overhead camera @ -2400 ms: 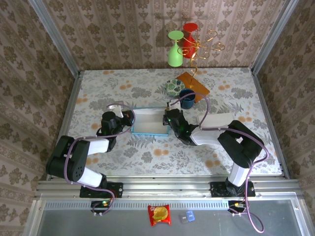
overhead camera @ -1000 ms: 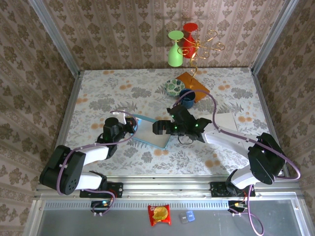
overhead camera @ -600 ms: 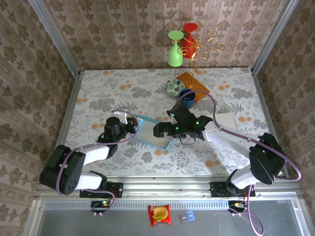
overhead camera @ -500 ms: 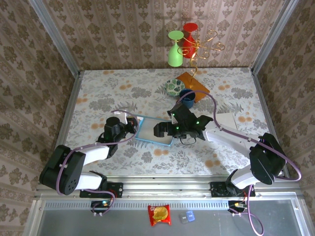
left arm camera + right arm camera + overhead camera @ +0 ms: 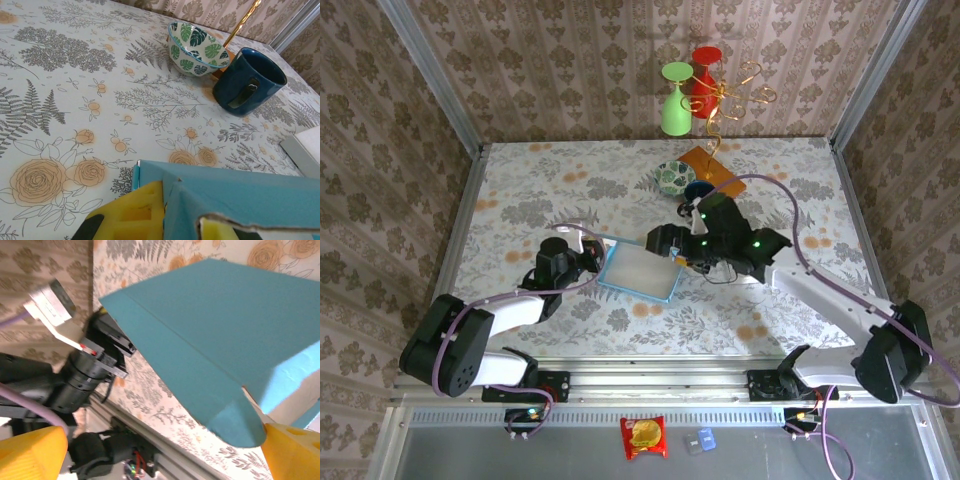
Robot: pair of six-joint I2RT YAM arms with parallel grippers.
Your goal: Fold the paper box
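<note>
The paper box [image 5: 640, 272] is blue outside and white inside, and lies tilted on the flowered table, open side up. My left gripper [image 5: 595, 262] is shut on its left wall. In the left wrist view the blue wall [image 5: 240, 200] stands between the yellow fingers [image 5: 132, 215]. My right gripper [image 5: 665, 243] hangs open at the box's far right corner. From the right wrist the box's blue underside [image 5: 210, 335] shows, with a corner flap beside one yellow fingertip [image 5: 295, 450] of the right gripper [image 5: 165, 450].
A leaf-patterned bowl [image 5: 672, 177] and a dark blue mug [image 5: 698, 190] stand just behind the right gripper; both show in the left wrist view, bowl [image 5: 197, 42] and mug [image 5: 248, 80]. A gold stand on an orange base [image 5: 713, 168] holds a green and a red glass.
The right gripper has opened and risen at the box's far right corner. The box has swung and settled flatter. The left gripper has kept its hold.
</note>
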